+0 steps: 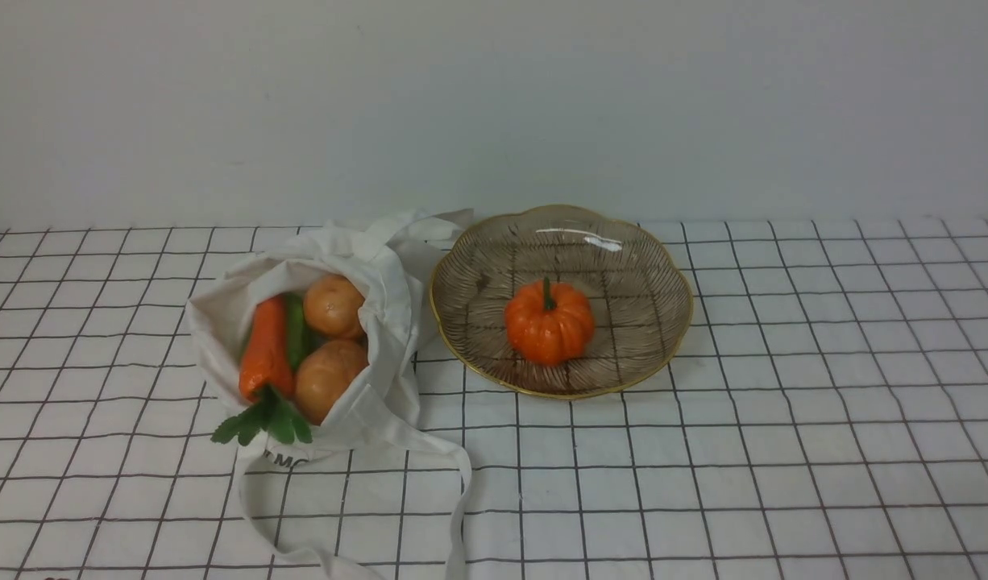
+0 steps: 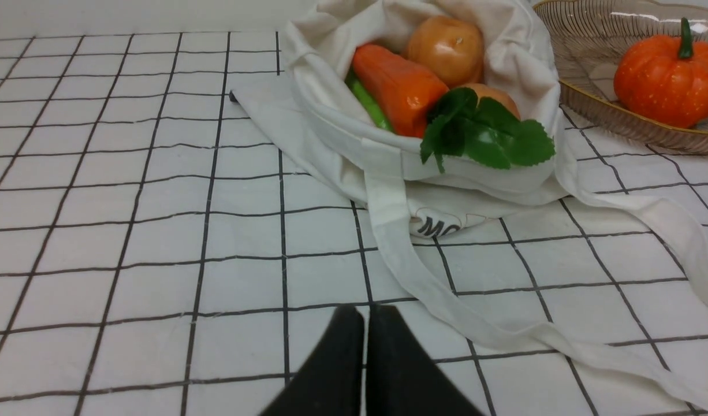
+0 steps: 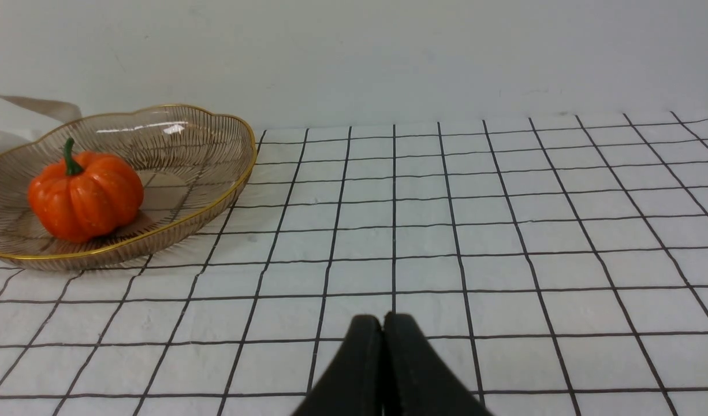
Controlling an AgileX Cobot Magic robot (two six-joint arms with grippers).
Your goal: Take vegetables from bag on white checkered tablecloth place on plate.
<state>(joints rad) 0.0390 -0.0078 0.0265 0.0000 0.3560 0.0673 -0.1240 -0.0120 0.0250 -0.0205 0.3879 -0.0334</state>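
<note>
Pumpkin (image 1: 549, 323) centred on plate (image 1: 659, 266); bag (image 1: 385, 290) touching plate's left rim, carrot (image 1: 265, 348) leaves overhanging mouth. Left gripper (image 2: 365, 315), right gripper (image 3: 383, 321): fingers pressed together, empty, over tablecloth (image 1: 784, 451).

Soft, even, slightly cool light fills all three views, bright enough to read every surface. Shadows are faint and short, gathering just under the pumpkin (image 1: 549, 322) and the plate (image 1: 478, 338). White glare streaks the plate's far inner wall. The front view is mildly soft and grainy; both wrist views look sharper, with grid lines bowing toward their edges.
</note>
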